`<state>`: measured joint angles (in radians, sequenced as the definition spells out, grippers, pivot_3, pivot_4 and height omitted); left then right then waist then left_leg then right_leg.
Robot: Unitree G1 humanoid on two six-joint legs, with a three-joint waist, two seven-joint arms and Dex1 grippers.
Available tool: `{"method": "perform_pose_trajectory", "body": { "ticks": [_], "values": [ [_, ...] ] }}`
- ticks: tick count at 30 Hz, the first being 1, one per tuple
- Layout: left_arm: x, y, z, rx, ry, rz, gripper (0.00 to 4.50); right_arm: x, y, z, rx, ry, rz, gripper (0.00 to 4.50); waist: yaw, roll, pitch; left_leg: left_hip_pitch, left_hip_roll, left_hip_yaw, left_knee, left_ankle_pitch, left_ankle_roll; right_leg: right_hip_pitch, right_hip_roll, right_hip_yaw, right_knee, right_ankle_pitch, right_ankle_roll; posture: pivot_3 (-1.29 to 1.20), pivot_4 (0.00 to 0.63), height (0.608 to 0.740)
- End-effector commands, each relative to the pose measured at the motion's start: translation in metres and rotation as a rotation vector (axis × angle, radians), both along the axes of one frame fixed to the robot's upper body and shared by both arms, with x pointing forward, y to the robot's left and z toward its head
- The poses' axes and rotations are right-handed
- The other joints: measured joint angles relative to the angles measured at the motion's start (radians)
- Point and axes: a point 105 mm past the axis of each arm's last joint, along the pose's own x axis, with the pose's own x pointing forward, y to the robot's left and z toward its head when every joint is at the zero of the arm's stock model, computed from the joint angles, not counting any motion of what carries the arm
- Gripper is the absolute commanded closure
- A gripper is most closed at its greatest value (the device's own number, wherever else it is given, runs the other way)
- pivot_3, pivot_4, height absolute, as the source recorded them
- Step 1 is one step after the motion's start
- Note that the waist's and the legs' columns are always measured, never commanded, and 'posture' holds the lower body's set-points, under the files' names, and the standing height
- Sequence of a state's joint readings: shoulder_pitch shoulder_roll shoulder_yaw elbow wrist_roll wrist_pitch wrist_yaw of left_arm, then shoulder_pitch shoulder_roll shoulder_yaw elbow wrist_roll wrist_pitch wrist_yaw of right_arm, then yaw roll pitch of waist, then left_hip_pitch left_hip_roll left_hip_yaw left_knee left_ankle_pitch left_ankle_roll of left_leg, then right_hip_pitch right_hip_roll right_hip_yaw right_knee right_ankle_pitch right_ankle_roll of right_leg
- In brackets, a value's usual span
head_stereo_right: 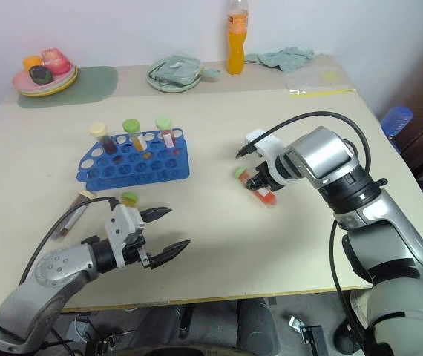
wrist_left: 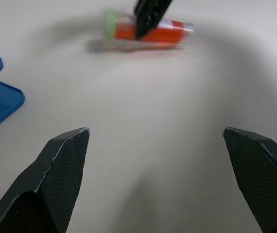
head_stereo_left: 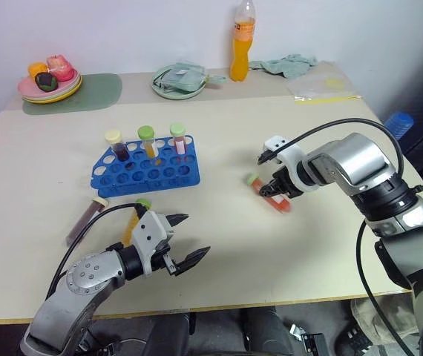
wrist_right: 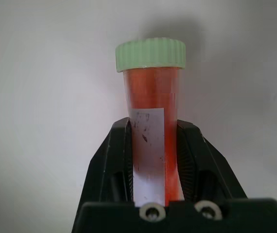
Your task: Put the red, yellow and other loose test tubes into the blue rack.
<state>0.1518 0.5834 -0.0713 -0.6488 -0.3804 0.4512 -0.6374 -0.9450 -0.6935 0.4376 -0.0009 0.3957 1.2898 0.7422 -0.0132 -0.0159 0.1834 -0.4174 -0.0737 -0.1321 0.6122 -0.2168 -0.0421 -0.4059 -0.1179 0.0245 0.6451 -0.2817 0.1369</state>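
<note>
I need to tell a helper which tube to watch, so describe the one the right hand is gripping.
On the pale table, look right of the blue rack. There the right hand is shut on a red tube with a green cap, lying apart from the two loose tubes near the rack.

No legible text or labels
</note>
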Motion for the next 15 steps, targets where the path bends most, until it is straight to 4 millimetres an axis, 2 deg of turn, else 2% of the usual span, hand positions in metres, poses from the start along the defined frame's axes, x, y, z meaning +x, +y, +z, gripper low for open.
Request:
{"method": "perform_pose_trajectory", "body": {
  "ticks": [1,2,4,5,8,10,15],
  "values": [
    [0.013,0.022,0.013,-0.031,-0.069,0.138,0.0,-0.004,0.039,0.053,0.242,-0.429,0.252,3.67,0.001,0.0,0.0,0.0,0.0,0.0,0.0,0.0,0.0,0.0,0.0,0.0,0.0,0.0,0.0,0.0,0.15,0.74],
    [0.021,0.033,0.015,-0.051,-0.086,0.217,0.0,-0.01,0.05,0.063,0.317,-0.55,0.323,3.67,0.0,0.0,0.0,0.0,0.0,0.0,0.001,0.0,0.0,0.0,0.0,0.0,0.0,0.0,0.0,0.0,0.15,0.74],
    [0.03,0.046,0.017,-0.075,-0.105,0.308,0.0,-0.019,0.062,0.072,0.407,-0.668,0.39,3.67,-0.002,0.0,0.0,0.0,0.0,0.001,0.001,0.0,0.0,0.0,0.0,0.0,0.001,0.0,0.001,0.0,0.15,0.74],
    [0.035,0.054,0.019,-0.099,-0.113,0.358,0.0,-0.022,0.069,0.076,0.5,-0.689,0.39,3.67,-0.003,0.0,0.0,0.0,0.0,0.001,0.001,0.0,0.0,0.0,0.0,0.0,0.002,0.0,0.001,0.0,0.15,0.74],
    [0.048,0.081,0.029,-0.232,-0.157,0.55,0.0,-0.015,0.098,0.082,0.74,-0.783,0.27,3.67,-0.005,-0.001,-0.001,0.002,0.0,-0.001,0.001,0.001,-0.001,0.001,0.001,0.0,0.003,0.0,0.0,0.0,0.15,0.74],
    [0.05,0.09,0.03,-0.257,-0.173,0.605,0.0,-0.013,0.116,0.08,0.801,-0.844,0.238,3.67,-0.007,-0.001,-0.001,0.003,0.0,-0.002,0.001,0.002,-0.003,0.001,0.002,0.0,0.004,0.0,0.0,0.0,0.15,0.74],
    [0.046,0.11,0.023,-0.199,-0.198,0.683,0.0,0.001,0.156,0.061,0.823,-0.884,0.157,3.67,-0.004,-0.001,-0.001,0.003,-0.001,-0.002,0.001,0.003,-0.004,0.001,0.001,0.001,0.004,0.001,0.0,0.0,0.15,0.74]
  ]
}}
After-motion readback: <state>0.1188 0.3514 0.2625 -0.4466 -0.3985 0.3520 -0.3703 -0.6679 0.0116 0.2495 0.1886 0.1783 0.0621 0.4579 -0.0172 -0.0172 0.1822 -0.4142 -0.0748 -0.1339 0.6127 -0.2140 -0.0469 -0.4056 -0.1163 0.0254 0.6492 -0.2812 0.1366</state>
